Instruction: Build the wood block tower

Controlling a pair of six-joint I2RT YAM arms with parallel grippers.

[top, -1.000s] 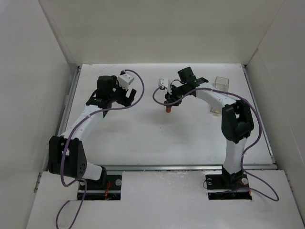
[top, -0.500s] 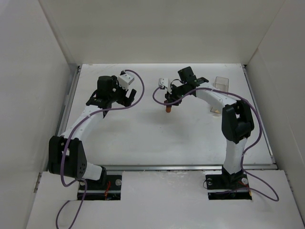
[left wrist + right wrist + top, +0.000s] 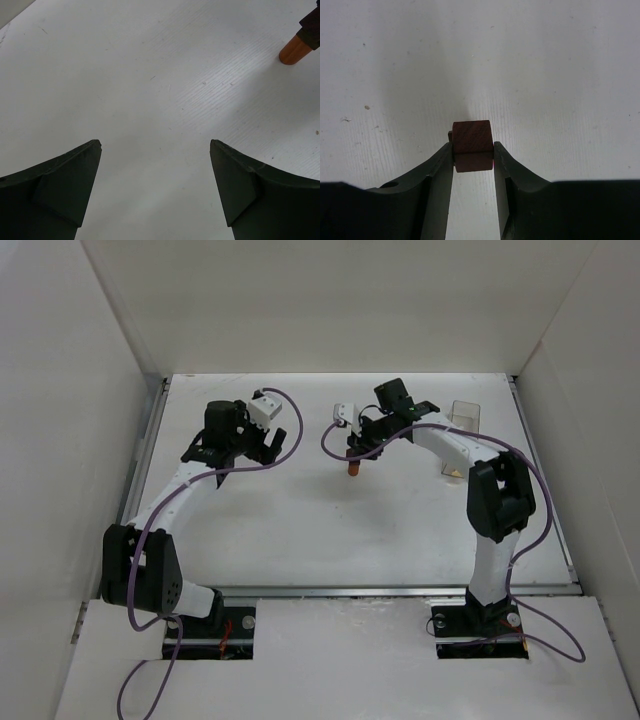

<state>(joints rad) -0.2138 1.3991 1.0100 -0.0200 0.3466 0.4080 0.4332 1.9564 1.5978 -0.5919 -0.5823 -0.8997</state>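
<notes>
In the right wrist view my right gripper is shut on a dark brown cube-like block, its fingertips pressing on the block's two sides. From above, what that gripper holds shows as an orange-brown short cylinder above the white table. The left wrist view shows the cylinder at the far right, with something dark on top of it at the frame edge. My left gripper is open over bare table, with nothing between its fingers. From above, the left gripper is to the left of the cylinder, well apart from it.
A clear plastic rectangular container stands at the back right, behind my right arm. White walls enclose the table on the left, back and right. A purple cable loops beside the right wrist.
</notes>
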